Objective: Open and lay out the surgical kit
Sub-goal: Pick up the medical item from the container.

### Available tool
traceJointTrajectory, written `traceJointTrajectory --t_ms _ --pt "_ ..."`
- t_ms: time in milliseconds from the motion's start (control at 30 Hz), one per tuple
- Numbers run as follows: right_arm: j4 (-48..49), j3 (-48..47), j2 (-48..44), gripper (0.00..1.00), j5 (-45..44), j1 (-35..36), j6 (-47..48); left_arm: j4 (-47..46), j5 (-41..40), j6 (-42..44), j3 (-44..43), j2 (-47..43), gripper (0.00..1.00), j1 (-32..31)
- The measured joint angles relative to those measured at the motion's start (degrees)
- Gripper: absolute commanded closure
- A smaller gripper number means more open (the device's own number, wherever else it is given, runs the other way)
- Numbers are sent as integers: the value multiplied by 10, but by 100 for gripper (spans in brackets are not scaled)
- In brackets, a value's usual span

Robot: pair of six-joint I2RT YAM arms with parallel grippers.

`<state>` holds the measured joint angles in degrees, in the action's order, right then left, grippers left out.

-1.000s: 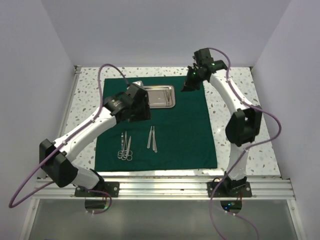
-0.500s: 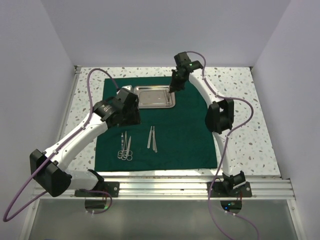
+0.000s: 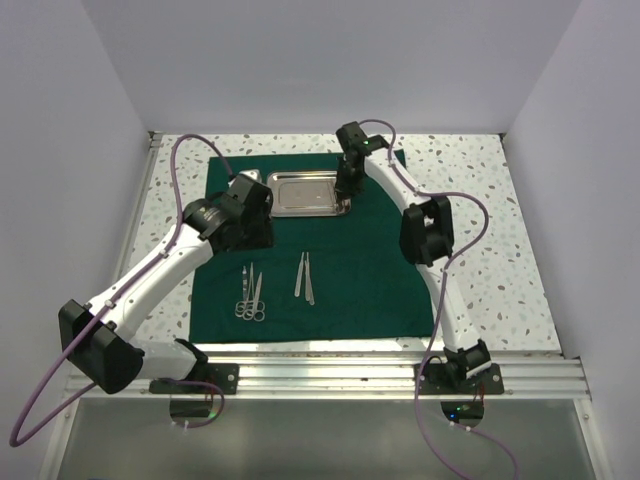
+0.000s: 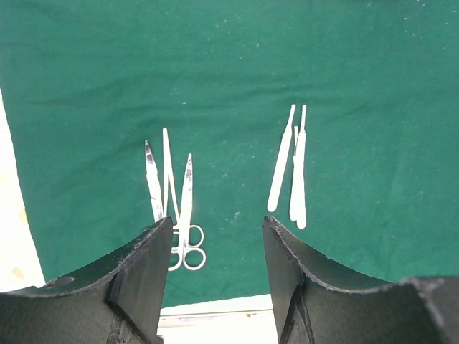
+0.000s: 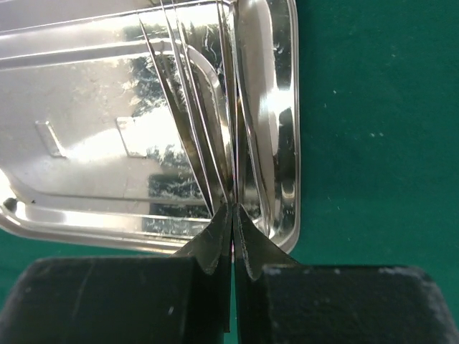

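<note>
Tools lie out on the green cloth (image 3: 370, 270), with the tray (image 3: 305, 193) at its far side.
The left gripper (image 4: 215, 236) hangs near the tray's left end with its jaws wide and empty. The scissors (image 4: 188, 193) and tweezers (image 4: 297, 172) lie apart on the cloth. The right gripper (image 5: 231, 211), its jaws pressed together, is over the tray's right rim.

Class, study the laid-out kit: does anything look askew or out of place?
Nothing spilled or damaged. The ring-handled instruments lie bunched on the green cloth, handles overlapping and blades fanned, not spaced apart.
</note>
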<state>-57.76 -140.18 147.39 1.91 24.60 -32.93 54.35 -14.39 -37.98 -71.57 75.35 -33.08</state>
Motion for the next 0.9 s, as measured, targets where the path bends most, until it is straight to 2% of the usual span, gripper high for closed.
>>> traceJointTrajectory --t_ms 67,200,300,900 --pt "2 -4 9 95 -3 2 0 2 0 2 0 0 43 1" --pt "2 -7 15 72 -21 3 7 2 0 2 0 0 44 2" --pt "3 -8 15 66 -30 2 15 2 0 2 0 0 44 3" --pt "14 -11 22 65 -44 13 33 6 -2 11 0 9 44 12"
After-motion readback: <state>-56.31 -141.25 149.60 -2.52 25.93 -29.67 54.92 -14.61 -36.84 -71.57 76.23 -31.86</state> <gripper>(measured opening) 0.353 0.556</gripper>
